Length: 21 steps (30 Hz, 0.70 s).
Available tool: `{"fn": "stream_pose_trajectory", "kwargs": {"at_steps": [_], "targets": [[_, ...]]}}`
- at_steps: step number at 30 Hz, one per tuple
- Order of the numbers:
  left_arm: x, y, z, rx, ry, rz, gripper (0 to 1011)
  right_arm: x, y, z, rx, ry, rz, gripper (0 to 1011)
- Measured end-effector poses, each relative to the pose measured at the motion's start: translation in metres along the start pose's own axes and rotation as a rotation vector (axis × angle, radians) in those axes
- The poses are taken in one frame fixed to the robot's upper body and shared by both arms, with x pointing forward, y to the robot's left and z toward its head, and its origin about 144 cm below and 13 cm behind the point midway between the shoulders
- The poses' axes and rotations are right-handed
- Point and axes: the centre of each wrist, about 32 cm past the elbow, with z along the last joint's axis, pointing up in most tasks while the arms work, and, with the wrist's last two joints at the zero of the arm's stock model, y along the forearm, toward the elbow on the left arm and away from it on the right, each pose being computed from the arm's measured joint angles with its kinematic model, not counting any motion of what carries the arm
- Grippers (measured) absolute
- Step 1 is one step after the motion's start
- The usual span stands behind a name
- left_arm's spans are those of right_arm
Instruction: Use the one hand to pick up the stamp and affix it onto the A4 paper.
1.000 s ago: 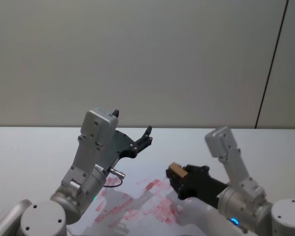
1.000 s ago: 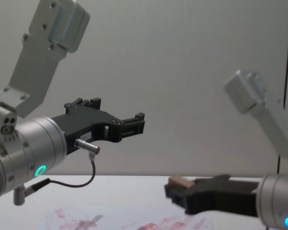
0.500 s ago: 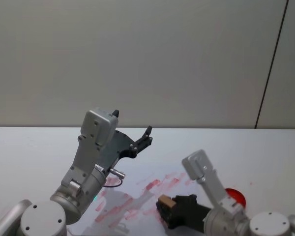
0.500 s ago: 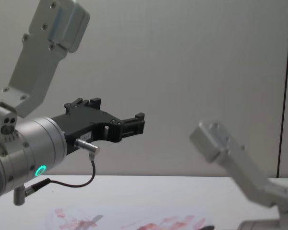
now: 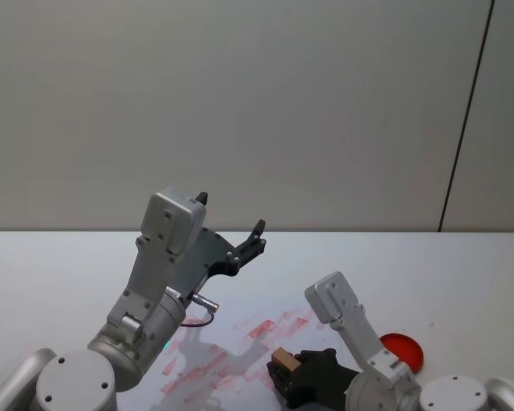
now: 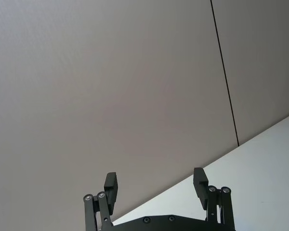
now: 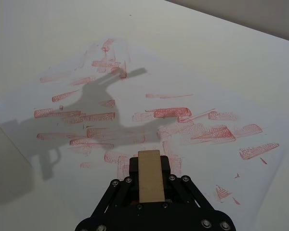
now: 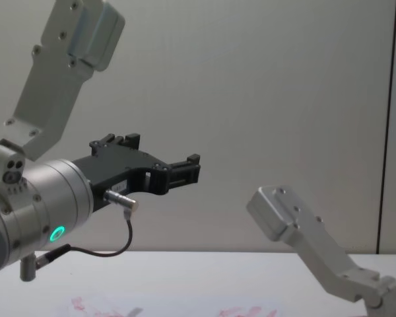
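Right hand (image 5: 286,370) grips the stamp (image 7: 151,176), its long axis pointing out of the jaws, low over the A4 paper (image 7: 149,82) — the paper lies straight below, so I judge pressing down comes next — while left hand (image 6: 154,177) hangs wide open, raised.

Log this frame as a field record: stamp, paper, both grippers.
right gripper: low over the paper, shut on the stamp
stamp: tan wooden block, clamped between the jaws
A4 paper: lying flat, many red prints, under the stamp
stamp-paper contact: cannot tell
left gripper: raised, jaws open, empty, facing the wall
other: red disc right of the paper
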Motion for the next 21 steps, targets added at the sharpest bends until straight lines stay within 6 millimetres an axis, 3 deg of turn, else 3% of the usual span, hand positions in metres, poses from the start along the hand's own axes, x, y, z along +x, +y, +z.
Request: {"fn": "stream_pose_trajectory", "kwargs": {"at_steps": [13, 21], "targets": [[0.000, 0.000, 0.000, 0.000, 0.000, 0.000, 1002, 0.003, 0.004, 0.006, 0.041, 0.022, 0.001, 220], [0.000, 0.000, 0.000, 0.000, 0.000, 0.000, 1003, 0.010, -0.008, 0.026, 0.145, 0.058, -0.006, 220]]}}
